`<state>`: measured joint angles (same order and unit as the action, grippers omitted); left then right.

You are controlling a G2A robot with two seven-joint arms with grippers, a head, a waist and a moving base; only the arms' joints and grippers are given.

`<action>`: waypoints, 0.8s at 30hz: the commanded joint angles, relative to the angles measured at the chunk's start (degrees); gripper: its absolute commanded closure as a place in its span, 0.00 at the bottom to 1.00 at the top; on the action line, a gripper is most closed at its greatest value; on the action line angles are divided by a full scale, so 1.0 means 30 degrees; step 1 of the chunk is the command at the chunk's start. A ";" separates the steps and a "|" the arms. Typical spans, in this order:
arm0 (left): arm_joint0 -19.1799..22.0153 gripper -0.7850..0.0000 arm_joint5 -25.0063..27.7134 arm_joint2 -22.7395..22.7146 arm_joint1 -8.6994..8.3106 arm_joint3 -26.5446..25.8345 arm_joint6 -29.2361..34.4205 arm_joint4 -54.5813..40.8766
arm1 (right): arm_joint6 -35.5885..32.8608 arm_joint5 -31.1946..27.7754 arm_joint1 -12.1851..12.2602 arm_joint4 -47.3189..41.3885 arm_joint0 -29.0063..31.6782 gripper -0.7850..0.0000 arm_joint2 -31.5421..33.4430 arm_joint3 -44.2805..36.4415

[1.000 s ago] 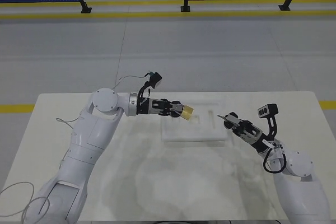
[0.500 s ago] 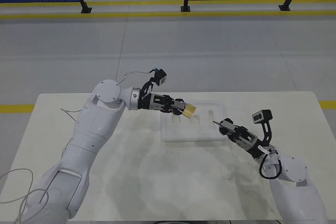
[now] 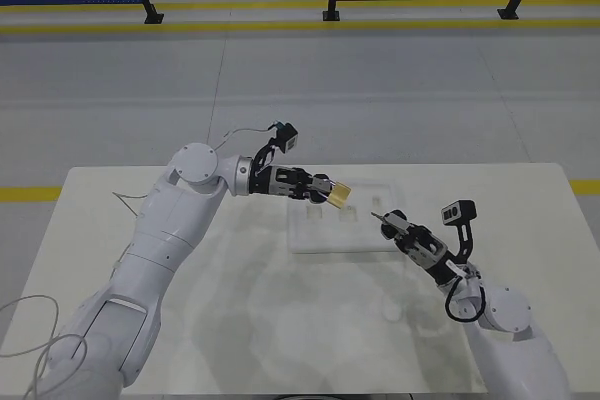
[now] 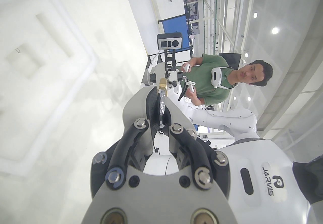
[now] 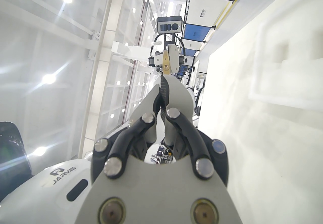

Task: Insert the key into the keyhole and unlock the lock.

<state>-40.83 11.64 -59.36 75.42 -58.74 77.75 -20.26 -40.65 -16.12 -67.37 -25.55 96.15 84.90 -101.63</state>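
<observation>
A brass padlock (image 3: 340, 195) hangs in the air over the far part of a white foam tray (image 3: 310, 240), with my left gripper (image 3: 325, 192) shut on its silver shackle (image 4: 161, 109). In the left wrist view the brass body (image 4: 162, 83) sticks out past the fingertips. My right gripper (image 3: 388, 222) is shut on a thin metal key (image 3: 377, 214) that points at the lock, a short gap away. In the right wrist view the padlock (image 5: 165, 62) shows its keyhole face straight ahead of the closed right gripper (image 5: 162, 82); the key is seen edge-on between the pads.
The foam tray (image 5: 280, 58) has several shallow rectangular recesses and lies mid-table under both grippers. The white table (image 3: 250, 330) stretches out around it. Loose cables (image 3: 20, 350) hang off the near left corner.
My right arm has carried the key leftward and closer to the padlock. The left arm shifted the padlock slightly to the right early on, then held still.
</observation>
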 commanded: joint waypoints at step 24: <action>0.0343 1.00 -0.0111 0.0328 -0.0082 0.0237 0.0359 -0.0096 | 0.2147 -0.0043 -0.0085 0.2000 -0.0338 1.00 -0.0869 -0.0735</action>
<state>-39.80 11.31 -58.37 75.18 -58.03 78.83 -20.55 -34.64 -16.14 -67.59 -19.84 95.20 82.57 -103.73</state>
